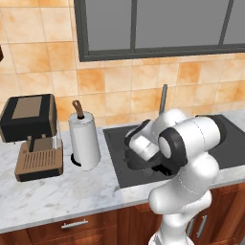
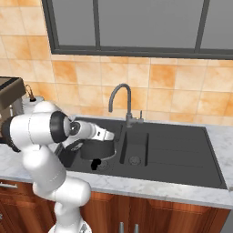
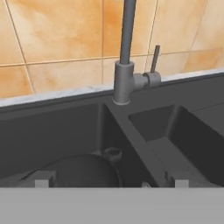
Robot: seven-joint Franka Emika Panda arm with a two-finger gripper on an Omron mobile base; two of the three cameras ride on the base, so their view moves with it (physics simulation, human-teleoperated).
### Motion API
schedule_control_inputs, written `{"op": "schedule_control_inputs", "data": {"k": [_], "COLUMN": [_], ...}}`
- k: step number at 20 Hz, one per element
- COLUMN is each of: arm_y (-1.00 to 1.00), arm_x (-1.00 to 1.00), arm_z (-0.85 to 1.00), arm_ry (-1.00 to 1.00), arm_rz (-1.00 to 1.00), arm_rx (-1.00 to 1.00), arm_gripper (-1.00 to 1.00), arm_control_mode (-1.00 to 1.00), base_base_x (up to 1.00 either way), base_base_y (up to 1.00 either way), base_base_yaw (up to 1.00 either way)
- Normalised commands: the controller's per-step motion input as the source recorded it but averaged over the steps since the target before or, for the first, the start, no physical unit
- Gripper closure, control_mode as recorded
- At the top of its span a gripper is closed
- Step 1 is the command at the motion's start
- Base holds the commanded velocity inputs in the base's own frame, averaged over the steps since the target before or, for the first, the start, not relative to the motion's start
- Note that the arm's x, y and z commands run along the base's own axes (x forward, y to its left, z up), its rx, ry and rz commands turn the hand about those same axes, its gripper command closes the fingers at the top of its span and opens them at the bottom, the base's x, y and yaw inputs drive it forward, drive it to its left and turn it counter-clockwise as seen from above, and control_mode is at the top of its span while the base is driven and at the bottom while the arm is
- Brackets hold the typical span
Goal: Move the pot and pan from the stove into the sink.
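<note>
The pot (image 2: 98,149) sits in the left basin of the sink (image 2: 182,150). The gripper (image 3: 111,181) hovers above it, jaws spread wide, holding nothing.

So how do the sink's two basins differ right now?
The left basin is the wider one and holds the pot; the right basin is narrower and bare, its drain showing. The open gripper hangs over the left basin, not the right. Both are dark grey and flank the faucet.
</note>
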Motion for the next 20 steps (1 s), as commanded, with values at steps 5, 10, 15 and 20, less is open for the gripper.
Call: {"op": "schedule_control_inputs", "data": {"k": [5, 10, 15, 20], "arm_y": [0.0, 0.0, 0.03, 0.05], "arm_x": [-0.17, -0.32, -0.46, -0.38], "arm_z": [1.0, 0.96, 0.91, 0.99], "arm_ry": [0.08, 0.13, 0.15, 0.1], "arm_rz": [-0.01, 0.0, 0.07, 0.13], "arm_rx": [0.02, 0.0, 0.0, 0.0], "arm_gripper": [-1.0, -1.0, -1.0, -1.0], "arm_control_mode": [-1.0, -1.0, -1.0, -1.0], "base_base_x": [0.0, 0.0, 0.0, 0.0], "base_base_y": [0.0, 0.0, 0.0, 0.0], "base_base_yaw": [0.0, 0.0, 0.0, 0.0]}}
